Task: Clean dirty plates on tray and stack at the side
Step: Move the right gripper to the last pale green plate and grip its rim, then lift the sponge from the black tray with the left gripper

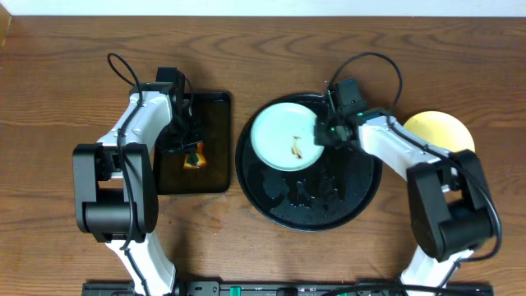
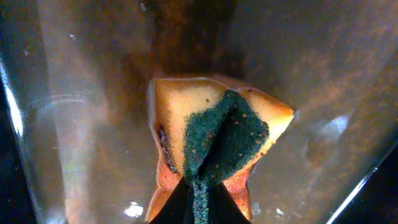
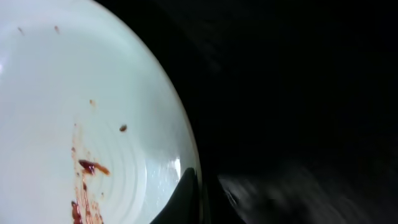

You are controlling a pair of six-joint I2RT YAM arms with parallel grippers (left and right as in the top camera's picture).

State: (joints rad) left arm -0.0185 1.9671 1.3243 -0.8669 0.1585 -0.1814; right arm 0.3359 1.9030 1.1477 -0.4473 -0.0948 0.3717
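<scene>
A pale blue plate (image 1: 279, 131) with a small brown sauce smear lies on the upper left part of the large round black tray (image 1: 329, 210). My right gripper (image 1: 322, 131) is shut on this plate's right rim. In the right wrist view the plate (image 3: 74, 106) fills the left, with my fingers (image 3: 193, 199) pinching its edge. A pale yellow plate (image 1: 444, 130) lies on the table to the right of the tray, partly hidden by my right arm. My left gripper (image 1: 191, 152) is shut on a folded green-yellow sponge (image 2: 217, 134). A second blue plate is out of view.
The smaller rectangular black tray (image 1: 215, 177) lies left of the round tray, under the sponge; its wet bottom (image 2: 323, 74) fills the left wrist view. Wet patches shine on the round tray's lower half. The wooden table extends all round.
</scene>
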